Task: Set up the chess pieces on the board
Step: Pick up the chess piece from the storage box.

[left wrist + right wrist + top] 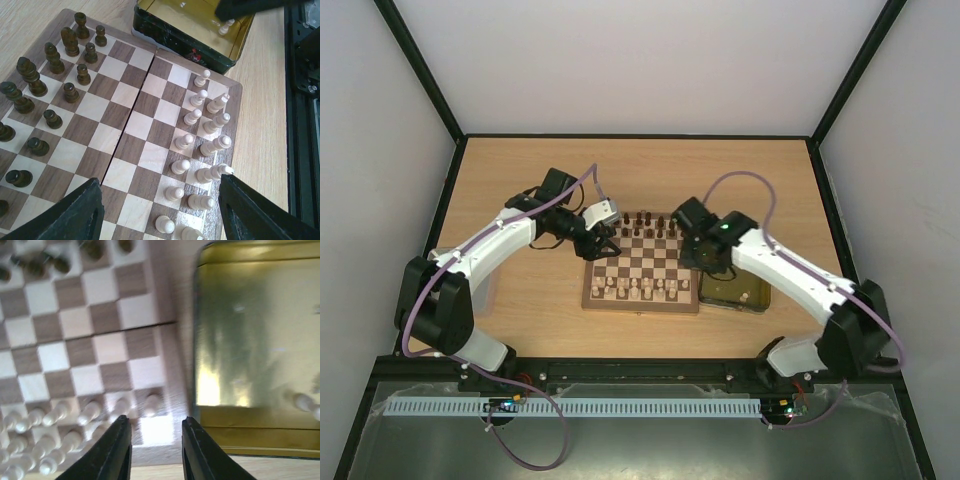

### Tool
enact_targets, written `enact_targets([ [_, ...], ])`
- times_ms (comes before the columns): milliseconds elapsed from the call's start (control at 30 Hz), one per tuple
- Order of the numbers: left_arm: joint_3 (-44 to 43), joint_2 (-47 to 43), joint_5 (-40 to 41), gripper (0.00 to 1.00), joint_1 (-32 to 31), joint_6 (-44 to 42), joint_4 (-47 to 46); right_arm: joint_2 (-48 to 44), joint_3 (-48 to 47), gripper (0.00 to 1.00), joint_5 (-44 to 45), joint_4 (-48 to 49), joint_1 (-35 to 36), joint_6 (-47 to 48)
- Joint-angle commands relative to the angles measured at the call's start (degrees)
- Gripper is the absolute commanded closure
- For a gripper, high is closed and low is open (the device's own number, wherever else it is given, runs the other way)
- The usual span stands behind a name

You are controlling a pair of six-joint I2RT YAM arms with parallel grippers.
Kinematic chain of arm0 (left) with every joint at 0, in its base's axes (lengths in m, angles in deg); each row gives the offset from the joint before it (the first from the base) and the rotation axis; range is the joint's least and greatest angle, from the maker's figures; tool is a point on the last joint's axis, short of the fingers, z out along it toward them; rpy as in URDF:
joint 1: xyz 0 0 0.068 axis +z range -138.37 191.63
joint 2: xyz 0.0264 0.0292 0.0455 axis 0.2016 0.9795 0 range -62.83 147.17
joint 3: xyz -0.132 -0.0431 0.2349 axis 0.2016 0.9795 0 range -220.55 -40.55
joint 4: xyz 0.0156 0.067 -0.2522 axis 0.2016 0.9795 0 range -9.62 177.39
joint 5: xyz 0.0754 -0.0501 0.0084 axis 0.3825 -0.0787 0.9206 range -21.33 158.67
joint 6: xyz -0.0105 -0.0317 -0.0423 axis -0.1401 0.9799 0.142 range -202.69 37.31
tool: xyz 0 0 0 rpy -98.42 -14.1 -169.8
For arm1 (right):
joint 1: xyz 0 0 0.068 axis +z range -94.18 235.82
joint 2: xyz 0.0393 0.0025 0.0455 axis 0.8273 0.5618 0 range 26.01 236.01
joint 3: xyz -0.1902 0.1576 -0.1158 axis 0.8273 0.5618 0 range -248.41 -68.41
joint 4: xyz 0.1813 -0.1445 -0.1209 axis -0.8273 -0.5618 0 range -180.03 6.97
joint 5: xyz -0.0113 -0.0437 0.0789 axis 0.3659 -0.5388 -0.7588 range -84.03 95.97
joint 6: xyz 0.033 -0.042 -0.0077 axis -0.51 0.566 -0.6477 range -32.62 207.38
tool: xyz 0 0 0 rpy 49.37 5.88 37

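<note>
The board (pixel 645 262) lies mid-table. Dark chess pieces (pixel 645 222) line its far rows and pale ones (pixel 640 290) its near rows. My left gripper (pixel 605 243) hovers over the board's left side. In the left wrist view it (pixel 160 220) is open, its fingers (pixel 75 215) straddling pale pieces (pixel 215 145) from above, with the dark ones (pixel 30 75) on the left. My right gripper (pixel 695 250) hangs at the board's right edge. Seen blurred from its wrist, it (pixel 156 440) is open and empty over a bare pale corner square of the board (pixel 100 340).
A gold tray (pixel 735 293) sits against the board's right side. One pale piece (pixel 302 401) lies inside the tray (pixel 250 325), also seen from the left wrist (pixel 226 26) under the right arm (pixel 250 7). Black frame rails border the table.
</note>
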Motion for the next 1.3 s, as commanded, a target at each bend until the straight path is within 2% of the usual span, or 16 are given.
enact_targets([
  [0, -0.4, -0.2, -2.0, 0.36, 0.3, -0.4, 0.5, -7.0, 5.2, 0.73, 5.2, -5.5, -7.1, 0.2],
  [133, -1.8, 0.0, -3.8, 0.36, -0.2, -0.2, 0.8, -11.2, 12.0, 0.65, 5.0, -5.7, -13.7, 2.0],
  [200, -2.9, 0.1, -3.9, 0.36, -1.7, 0.7, -0.1, -11.9, 13.9, 0.64, 4.7, -5.4, -16.1, 2.8],
  [367, -10.3, 6.5, 2.9, 0.37, -10.6, 0.2, 2.4, -11.4, 17.2, 0.64, 2.2, -2.5, -19.9, 3.6],
  [533, -14.8, 12.5, 5.5, 0.43, -14.7, -1.4, 4.8, -10.9, 20.2, 0.64, -0.3, 0.4, -23.6, 4.7],
  [667, -14.6, 14.5, 8.1, 0.54, -17.1, -1.9, 4.1, -10.1, 22.3, 0.64, -1.7, 1.9, -25.3, 5.8],
  [833, -11.7, 15.3, 13.8, 0.54, -21.8, -1.1, -1.1, -8.9, 23.5, 0.64, -3.2, 4.4, -26.2, 6.3],
  [1100, -12.6, 16.4, 12.9, 0.55, -24.3, 1.6, -6.3, -6.9, 25.7, 0.65, -4.4, 8.0, -26.2, 6.3],
  [1267, -12.2, 16.7, 17.5, 0.59, -26.3, 3.5, -9.7, -6.5, 25.9, 0.65, -2.8, 8.7, -26.7, 6.3],
])
